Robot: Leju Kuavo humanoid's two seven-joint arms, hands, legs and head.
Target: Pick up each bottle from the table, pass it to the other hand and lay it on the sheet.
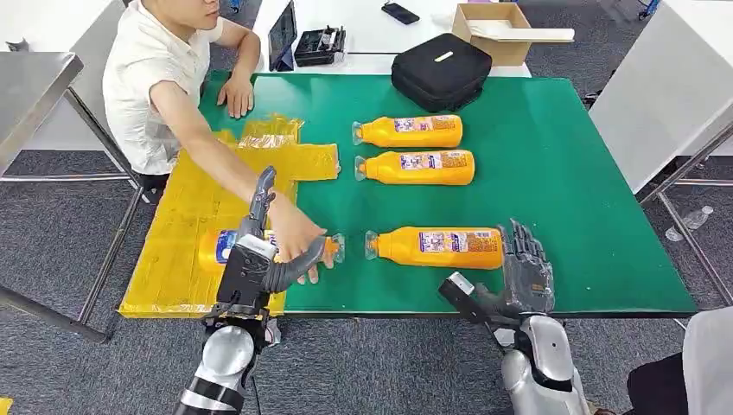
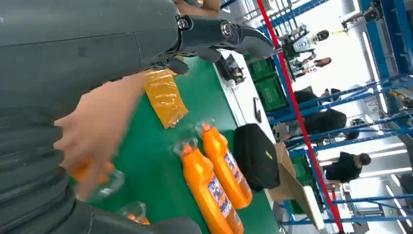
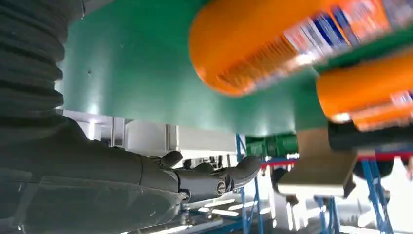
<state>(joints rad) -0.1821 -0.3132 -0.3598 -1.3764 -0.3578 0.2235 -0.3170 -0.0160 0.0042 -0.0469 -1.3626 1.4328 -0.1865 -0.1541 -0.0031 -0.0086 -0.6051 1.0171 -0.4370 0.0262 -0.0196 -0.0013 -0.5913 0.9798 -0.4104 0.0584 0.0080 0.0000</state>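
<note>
Black zipped case (image 1: 441, 71) and open cardboard box (image 1: 494, 33) at the green table's (image 1: 570, 190) far edge.

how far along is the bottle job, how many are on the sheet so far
One bottle lies on the yellow sheet, though a person's hand is on it. Neither the left hand nor the right hand holds anything. Three bottles wait on the green table; the nearest lies beside the right hand.
</note>
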